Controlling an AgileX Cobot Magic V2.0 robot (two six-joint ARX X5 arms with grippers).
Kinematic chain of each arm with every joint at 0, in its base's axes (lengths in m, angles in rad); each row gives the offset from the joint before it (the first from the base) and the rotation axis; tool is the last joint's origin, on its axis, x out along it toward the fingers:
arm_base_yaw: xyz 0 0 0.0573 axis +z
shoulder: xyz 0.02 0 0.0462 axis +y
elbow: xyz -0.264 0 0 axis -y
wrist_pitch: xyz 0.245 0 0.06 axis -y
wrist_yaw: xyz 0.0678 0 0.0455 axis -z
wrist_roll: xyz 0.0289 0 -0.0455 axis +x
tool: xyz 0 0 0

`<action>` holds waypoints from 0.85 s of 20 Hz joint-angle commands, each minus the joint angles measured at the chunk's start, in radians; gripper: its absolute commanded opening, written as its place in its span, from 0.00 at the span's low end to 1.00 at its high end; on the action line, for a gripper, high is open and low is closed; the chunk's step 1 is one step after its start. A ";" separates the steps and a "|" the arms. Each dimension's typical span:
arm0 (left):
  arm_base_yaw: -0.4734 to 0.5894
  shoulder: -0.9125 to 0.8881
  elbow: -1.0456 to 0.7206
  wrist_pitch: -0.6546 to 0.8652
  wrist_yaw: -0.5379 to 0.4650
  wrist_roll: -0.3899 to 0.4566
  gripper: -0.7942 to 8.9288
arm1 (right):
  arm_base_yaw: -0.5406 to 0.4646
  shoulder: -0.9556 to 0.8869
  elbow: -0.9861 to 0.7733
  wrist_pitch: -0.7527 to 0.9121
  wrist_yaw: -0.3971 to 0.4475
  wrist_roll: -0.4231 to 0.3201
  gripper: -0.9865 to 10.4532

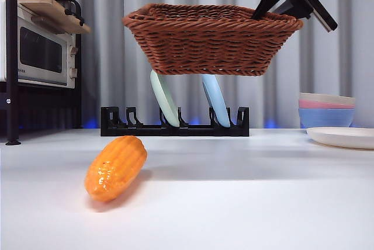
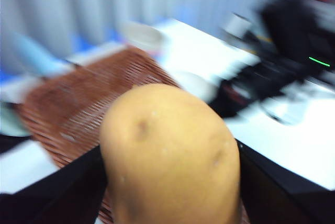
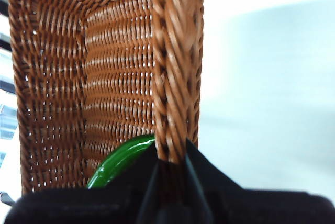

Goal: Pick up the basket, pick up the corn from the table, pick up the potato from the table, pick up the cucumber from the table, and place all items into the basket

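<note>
Front view: the basket (image 1: pixel 211 40) is held in the air above the desk (image 1: pixel 234 203), gripped at its right rim by the right pincer (image 1: pixel 274 6), which enters from the upper right. The corn (image 1: pixel 115 168) lies on the desk at lower left, apart from the basket. A black rack (image 1: pixel 174 126) with two plates (image 1: pixel 163 99) stands behind; stacked bowls (image 1: pixel 326 110) are seen at right and a microwave (image 1: pixel 38 48) at left

Left wrist view: the potato (image 2: pixel 170 156) is clamped between the two jaws of the left pincer (image 2: pixel 170 182), raised over the basket (image 2: pixel 89 103); the picture is blurred

Right wrist view: the right pincer (image 3: pixel 170 169) is closed on the basket's wall (image 3: pixel 175 67), one jaw inside and one outside. The cucumber (image 3: pixel 118 161) lies inside the basket, beside the inner jaw
</note>
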 commanded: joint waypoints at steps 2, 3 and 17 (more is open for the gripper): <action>-0.065 0.106 -0.005 0.024 -0.200 0.032 0.07 | 0.034 -0.013 0.002 0.016 0.037 0.006 0.08; -0.072 0.142 -0.005 0.017 -0.204 0.045 0.07 | 0.040 -0.013 0.002 0.016 0.036 0.006 0.08; -0.106 0.241 0.100 -0.135 -0.245 0.072 0.67 | 0.061 -0.013 0.002 -0.010 0.037 0.006 0.08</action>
